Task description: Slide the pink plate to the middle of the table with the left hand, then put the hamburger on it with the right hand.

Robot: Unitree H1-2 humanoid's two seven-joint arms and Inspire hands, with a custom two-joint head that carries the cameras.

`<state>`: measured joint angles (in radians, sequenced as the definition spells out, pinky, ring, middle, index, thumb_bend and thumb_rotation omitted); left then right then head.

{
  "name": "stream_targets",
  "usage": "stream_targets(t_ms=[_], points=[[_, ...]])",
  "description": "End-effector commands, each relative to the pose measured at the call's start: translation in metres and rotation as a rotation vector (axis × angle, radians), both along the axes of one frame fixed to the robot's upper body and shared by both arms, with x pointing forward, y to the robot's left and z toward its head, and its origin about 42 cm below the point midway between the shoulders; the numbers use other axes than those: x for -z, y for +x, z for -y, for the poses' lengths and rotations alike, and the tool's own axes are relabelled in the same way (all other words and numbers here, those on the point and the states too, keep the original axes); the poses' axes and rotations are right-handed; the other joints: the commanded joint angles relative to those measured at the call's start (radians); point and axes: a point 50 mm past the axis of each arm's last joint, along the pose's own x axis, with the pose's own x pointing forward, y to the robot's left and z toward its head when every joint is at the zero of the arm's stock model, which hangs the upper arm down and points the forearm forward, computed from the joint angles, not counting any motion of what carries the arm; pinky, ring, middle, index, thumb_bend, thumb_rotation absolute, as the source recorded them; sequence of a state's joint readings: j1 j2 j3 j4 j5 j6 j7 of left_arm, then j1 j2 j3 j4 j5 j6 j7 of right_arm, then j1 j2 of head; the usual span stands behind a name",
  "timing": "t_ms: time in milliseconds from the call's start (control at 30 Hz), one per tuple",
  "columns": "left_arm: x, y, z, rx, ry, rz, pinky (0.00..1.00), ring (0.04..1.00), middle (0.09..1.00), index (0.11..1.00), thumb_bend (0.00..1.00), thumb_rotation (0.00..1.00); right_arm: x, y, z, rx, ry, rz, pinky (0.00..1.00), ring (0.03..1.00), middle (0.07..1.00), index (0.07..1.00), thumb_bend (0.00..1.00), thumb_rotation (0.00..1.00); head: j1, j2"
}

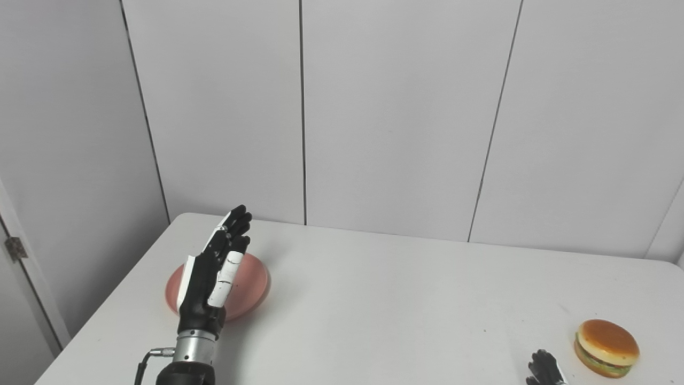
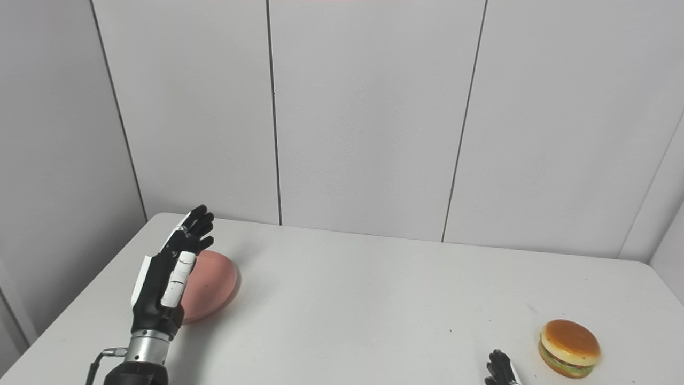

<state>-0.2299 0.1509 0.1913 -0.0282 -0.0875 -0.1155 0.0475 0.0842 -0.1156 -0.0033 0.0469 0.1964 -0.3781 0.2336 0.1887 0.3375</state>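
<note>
the left hand (image 1: 214, 272) is hanging over the pink plate (image 1: 251, 286) at the left side of the white tabletop (image 1: 385, 310), its fingers (image 1: 235, 222) stretched out straight and close together, holding nothing. the palm is standing edge-on, covering the plate's left half from the cameras; whether it is touching the rim cannot be told. the plate is lying flat, well left of the tabletop's middle. the hamburger (image 1: 607, 347) is sitting upright near the right front corner, well apart from the plate. only the fingertips of the right hand (image 1: 545, 369) are showing at the bottom edge, just beside the hamburger, so i cannot tell how they are set.

the step in hand looks like the slide. to do it well, the left hand should probably be lowering until the side of the palm is meeting the plate's outer left rim, then pushing rightward low and level, so the plate is gliding rather than tipping. pressing too high on the rim could be flipping it or letting the hand ride over the top. the push should be stopping at the middle, short of the hamburger.
</note>
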Motion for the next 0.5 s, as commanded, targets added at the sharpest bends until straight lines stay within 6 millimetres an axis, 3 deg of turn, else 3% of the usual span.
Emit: stream_targets(t_ms=[0, 200, 467], points=[[-0.031, 0.016, -0.008, 0.019, 0.029, 0.131, 0.87, 0.9, 0.884, 0.846, 0.93, 0.84, 0.022, -0.01, 0.001, -0.005, -0.004, -0.13, 1.0, 0.996, 0.975, 0.964, 0.96, 0.97, 0.001, 0.001], [-0.048, 0.029, -0.035, -0.009, 0.067, 0.164, 0.91, 0.91, 0.884, 0.856, 0.94, 0.86, 0.021, -0.01, 0.0, -0.013, -0.009, -0.129, 1.0, 0.988, 0.968, 0.965, 0.95, 0.97, -0.001, 0.005], [-0.058, 0.044, -0.075, -0.081, 0.111, 0.19, 0.8, 0.842, 0.851, 0.851, 1.0, 0.88, 0.021, -0.009, 0.001, -0.022, -0.015, -0.127, 1.0, 0.99, 0.971, 0.97, 0.94, 0.97, 0.0, 0.009]])
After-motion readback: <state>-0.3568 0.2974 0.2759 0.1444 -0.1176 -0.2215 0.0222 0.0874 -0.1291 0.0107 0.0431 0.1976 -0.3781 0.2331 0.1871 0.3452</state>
